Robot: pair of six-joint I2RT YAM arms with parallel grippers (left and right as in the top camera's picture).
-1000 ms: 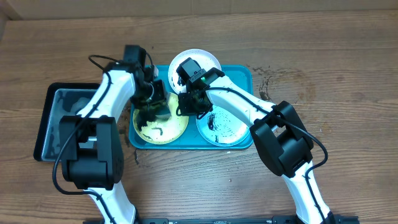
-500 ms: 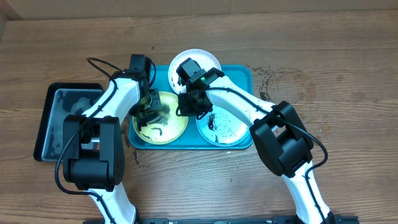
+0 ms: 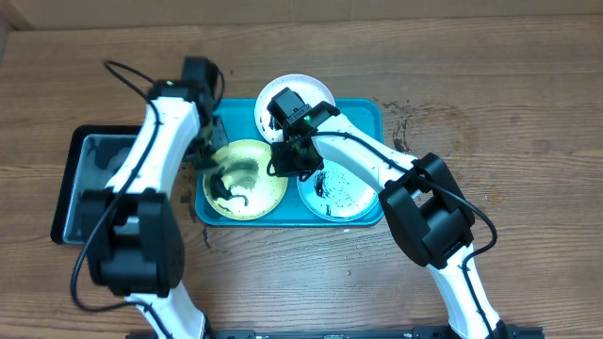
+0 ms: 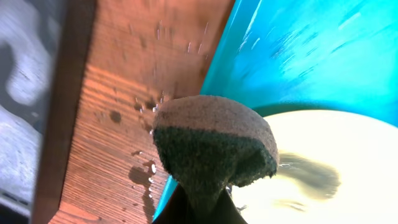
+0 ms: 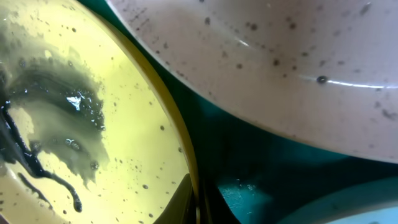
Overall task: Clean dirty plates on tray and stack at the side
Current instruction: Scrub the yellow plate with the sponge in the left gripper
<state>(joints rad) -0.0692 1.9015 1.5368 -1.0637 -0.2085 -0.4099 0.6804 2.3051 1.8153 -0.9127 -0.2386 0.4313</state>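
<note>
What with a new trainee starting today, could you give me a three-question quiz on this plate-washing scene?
1. True or false: the white plate lies wholly inside the turquoise tray.
2. The left gripper holds: A) a sponge; B) a cloth; C) nothing.
3. Fill in: the right gripper pinches the rim of the ___ plate.

Key
1. False: it overhangs the tray's far rim.
2. A.
3. The yellow-green plate.
</note>
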